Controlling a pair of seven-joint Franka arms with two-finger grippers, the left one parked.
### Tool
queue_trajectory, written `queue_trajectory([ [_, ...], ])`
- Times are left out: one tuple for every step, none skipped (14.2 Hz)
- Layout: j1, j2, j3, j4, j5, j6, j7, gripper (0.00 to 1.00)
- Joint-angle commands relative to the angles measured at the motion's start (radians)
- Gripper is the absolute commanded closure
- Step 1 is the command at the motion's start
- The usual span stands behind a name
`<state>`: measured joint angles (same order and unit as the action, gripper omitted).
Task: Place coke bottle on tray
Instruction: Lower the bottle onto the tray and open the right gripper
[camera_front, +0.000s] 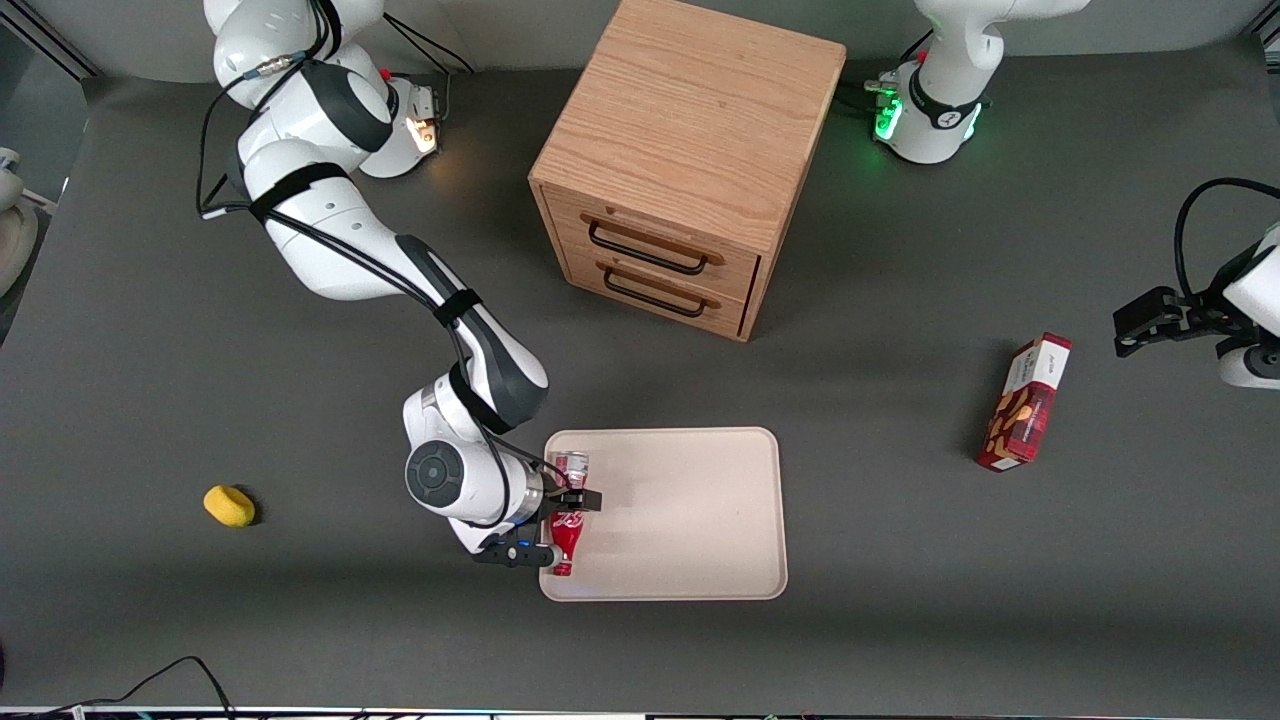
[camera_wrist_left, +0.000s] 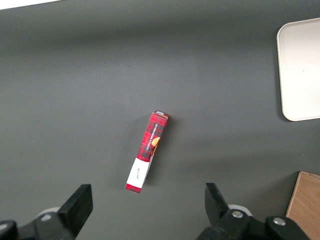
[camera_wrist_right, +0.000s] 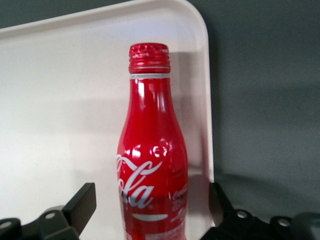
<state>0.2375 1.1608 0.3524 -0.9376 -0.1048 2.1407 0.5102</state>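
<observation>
The coke bottle (camera_front: 566, 510) lies flat inside the tray (camera_front: 690, 520), along the tray's edge toward the working arm's end of the table. Its silvery base points away from the front camera, and its red cap points toward that camera, close to the tray's near corner. In the right wrist view the bottle (camera_wrist_right: 151, 150) runs lengthwise along the tray rim (camera_wrist_right: 206, 100), white script facing up.

The gripper (camera_front: 560, 525) sits right over the bottle's mid body — fingers (camera_wrist_right: 80, 205) spread w/ a clear gap on each side of the bottle, so it's open and gripping nothing.

Wooden drawer cabinet (camera_front: 690, 160) stands farther from the front camera than the tray. A red snack box (camera_front: 1025, 403) lies toward the parked arm's end of the table, well apart from the tray — also seen in the left wrist view (camera_wrist_left: 147, 151). A small yellow object (camera_front: 229, 505) lies toward the working arm's end, approx level w/ the tray.
</observation>
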Motion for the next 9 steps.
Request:
queue_trajectory([
  [0.016, 0.023, -0.012, 0.036, -0.018, 0.007, 0.019, 0.00],
  [0.016, 0.025, -0.013, 0.036, -0.018, 0.011, 0.017, 0.00],
  [0.016, 0.025, -0.013, 0.034, -0.018, 0.019, 0.017, 0.00],
  [0.016, 0.025, -0.020, 0.031, -0.018, 0.019, 0.016, 0.00],
  [0.016, 0.025, -0.020, 0.031, -0.016, 0.019, 0.016, 0.00],
  [0.016, 0.025, -0.020, 0.031, -0.016, 0.019, 0.016, 0.00],
  [0.016, 0.025, -0.020, 0.031, -0.016, 0.019, 0.016, 0.00],
  [0.016, 0.023, -0.020, 0.031, -0.016, 0.019, 0.017, 0.00],
  [0.016, 0.023, -0.018, 0.031, -0.016, 0.019, 0.017, 0.00],
])
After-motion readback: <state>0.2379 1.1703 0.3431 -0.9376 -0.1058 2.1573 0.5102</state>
